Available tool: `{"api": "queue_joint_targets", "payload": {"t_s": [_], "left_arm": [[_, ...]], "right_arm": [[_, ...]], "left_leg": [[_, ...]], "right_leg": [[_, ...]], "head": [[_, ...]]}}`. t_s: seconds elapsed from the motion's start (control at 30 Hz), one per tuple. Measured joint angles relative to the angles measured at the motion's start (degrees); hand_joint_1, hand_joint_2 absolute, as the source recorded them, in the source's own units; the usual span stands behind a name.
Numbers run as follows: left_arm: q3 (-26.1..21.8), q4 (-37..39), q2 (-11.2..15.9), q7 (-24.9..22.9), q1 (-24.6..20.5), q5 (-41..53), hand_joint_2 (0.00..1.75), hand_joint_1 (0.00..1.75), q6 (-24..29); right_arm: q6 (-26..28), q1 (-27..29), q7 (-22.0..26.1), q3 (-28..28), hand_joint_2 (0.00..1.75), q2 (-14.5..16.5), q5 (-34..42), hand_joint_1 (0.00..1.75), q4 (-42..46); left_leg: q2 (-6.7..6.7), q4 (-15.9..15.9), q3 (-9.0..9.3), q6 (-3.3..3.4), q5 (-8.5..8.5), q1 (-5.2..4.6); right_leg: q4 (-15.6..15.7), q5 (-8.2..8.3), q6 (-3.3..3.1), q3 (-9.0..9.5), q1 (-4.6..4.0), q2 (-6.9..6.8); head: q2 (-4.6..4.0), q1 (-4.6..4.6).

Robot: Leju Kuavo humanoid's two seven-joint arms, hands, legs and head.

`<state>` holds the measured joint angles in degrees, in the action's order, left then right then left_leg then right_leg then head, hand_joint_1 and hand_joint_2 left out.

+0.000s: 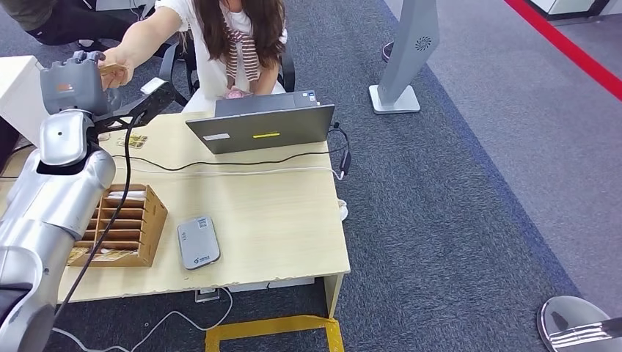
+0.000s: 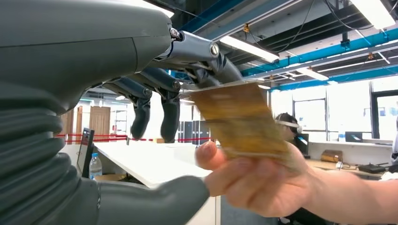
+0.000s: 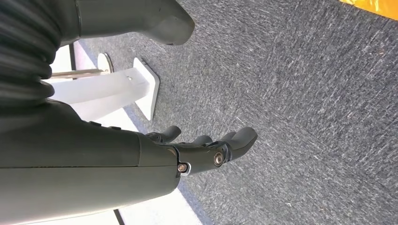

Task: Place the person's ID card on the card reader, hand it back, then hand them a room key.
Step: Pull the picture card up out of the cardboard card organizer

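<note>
Left hand raised beyond the desk's far left corner, meeting a seated person's outstretched hand. The room key card lies between them: the person's thumb and fingers grip it, the robot's fingertips touch its upper edge. The robot does not grip it. Right hand hangs over grey carpet, fingers loosely extended, holding nothing. Grey card reader lies flat on the wooden desk beside a slotted wooden box.
</note>
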<state>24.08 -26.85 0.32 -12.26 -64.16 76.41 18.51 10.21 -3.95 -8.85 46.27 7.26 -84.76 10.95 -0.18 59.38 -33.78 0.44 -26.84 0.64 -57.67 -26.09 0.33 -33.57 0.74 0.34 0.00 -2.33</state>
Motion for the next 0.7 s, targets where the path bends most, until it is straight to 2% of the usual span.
{"api": "queue_joint_targets", "payload": {"t_s": [0.13,0.23,0.47,0.57,0.7], "left_arm": [[-0.1,0.5,0.0,0.7,0.1,-0.1,1.75,0.0,1.0],[-0.4,0.4,0.0,3.2,0.9,-1.2,1.75,0.0,3.4],[-1.4,-5.2,0.6,7.9,7.8,-3.4,1.75,0.0,6.9],[-2.2,-13.8,1.8,10.5,14.7,-6.1,1.75,0.0,7.3],[-3.8,-29.6,4.9,14.0,29.2,-8.1,1.75,0.0,8.9]], "right_arm": [[0.1,0.0,-0.2,0.0,1.75,0.0,0.1,0.0,0.0],[0.2,0.0,-0.3,0.0,1.75,0.0,0.5,0.0,0.0],[0.3,0.0,-0.6,0.1,1.75,0.0,1.5,0.0,0.0],[0.6,0.0,-0.7,0.7,1.75,0.0,2.7,0.0,0.0],[1.3,0.3,-0.8,2.0,1.75,0.1,4.7,0.0,0.0]], "left_leg": [[0.0,0.0,0.01,0.0,0.01,0.0],[0.0,0.0,0.01,0.0,0.01,0.0],[0.0,0.0,0.0,0.0,0.0,0.0],[0.11,-0.1,0.07,-0.03,-0.05,-0.03],[0.31,-0.1,0.13,-0.11,-0.18,-0.03]], "right_leg": [[0.0,0.01,0.0,0.0,0.0,0.0],[0.0,0.01,-0.01,0.01,0.0,0.0],[0.0,0.0,0.0,0.01,0.0,0.01],[0.0,-0.01,-0.01,0.03,0.04,0.11],[0.0,-0.09,-0.01,0.03,0.05,0.33]], "head": [[0.0,0.01],[0.0,0.01],[0.0,-0.01],[0.0,-0.04],[0.0,-0.05]]}}
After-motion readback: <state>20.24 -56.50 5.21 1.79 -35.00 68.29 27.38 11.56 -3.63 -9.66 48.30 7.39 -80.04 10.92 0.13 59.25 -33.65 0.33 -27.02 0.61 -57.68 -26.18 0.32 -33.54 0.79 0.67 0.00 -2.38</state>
